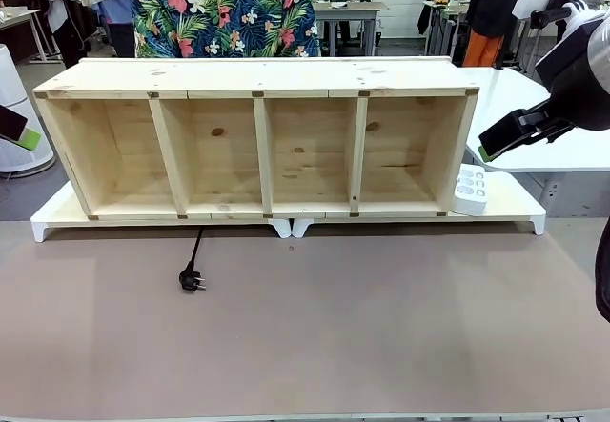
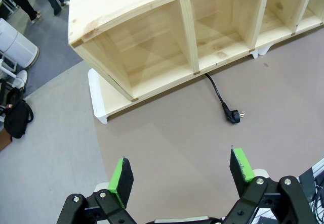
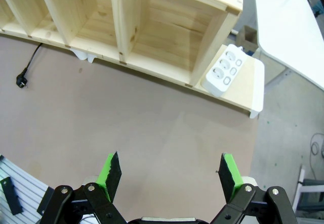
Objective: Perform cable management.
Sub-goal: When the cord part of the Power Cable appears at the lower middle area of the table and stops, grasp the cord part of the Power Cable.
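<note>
**Cord loose on the table, both grippers spread and empty**

The cable [image 1: 196, 252] lies on the brown table [image 1: 362, 336] in front of the wooden shelf [image 1: 257, 89]. Its round plug rests flat on the surface. The cord runs back to the shelf's lower edge, near the divider between the first and second compartments from the robot's left. It seems to pass under the white base there, though that end is hidden.

From the front, the left gripper [image 1: 19, 129] is cut by the picture's edge and the right gripper [image 1: 515, 136] hangs beside the shelf's right end. Both are raised, well apart from the cable.

The wrist views give what the front view leaves unclear. The left gripper [image 2: 181, 169] has its jaws wide apart with bare table between them, and the cable [image 2: 218, 95] lies beyond. The right gripper [image 3: 170, 169] is likewise spread and holds nothing. The cable [image 3: 30, 64] sits far off at that picture's left edge.

A white power strip [image 3: 226, 72] rests on the base at the shelf's right end. A person in a floral shirt [image 1: 224, 8] stands behind the shelf.
</note>
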You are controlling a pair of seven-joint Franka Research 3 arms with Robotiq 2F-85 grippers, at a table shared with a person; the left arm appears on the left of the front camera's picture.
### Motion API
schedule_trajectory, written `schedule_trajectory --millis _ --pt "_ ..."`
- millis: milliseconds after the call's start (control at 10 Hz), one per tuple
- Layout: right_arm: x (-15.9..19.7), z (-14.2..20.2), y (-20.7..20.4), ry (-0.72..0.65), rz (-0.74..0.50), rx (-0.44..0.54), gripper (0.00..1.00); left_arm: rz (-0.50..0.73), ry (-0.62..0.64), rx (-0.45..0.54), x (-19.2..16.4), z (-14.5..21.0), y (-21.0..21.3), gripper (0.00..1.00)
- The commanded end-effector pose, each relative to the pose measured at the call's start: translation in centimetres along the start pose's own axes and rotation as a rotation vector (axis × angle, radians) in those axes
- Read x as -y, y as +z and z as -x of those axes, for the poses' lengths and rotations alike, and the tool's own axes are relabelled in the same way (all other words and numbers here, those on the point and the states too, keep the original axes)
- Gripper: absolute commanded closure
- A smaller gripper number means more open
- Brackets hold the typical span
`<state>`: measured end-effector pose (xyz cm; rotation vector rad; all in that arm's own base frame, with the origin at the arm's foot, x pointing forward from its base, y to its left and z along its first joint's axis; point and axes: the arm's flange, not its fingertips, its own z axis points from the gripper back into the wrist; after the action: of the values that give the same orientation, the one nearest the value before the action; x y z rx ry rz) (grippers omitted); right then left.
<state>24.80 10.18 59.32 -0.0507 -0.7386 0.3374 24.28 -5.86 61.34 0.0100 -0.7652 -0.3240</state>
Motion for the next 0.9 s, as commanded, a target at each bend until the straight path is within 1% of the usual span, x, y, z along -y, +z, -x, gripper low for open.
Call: schedule_trajectory --millis 0,800 --pt "0.02 -0.01 0.0 -0.002 0.0 0.0 0.0 0.0 0.004 0.007 -0.08 -0.11 -0.02 0.0" --pt "0.02 -0.01 0.0 -0.002 0.0 0.0 0.0 0.0 0.004 0.007 -0.08 -0.11 -0.02 0.0"
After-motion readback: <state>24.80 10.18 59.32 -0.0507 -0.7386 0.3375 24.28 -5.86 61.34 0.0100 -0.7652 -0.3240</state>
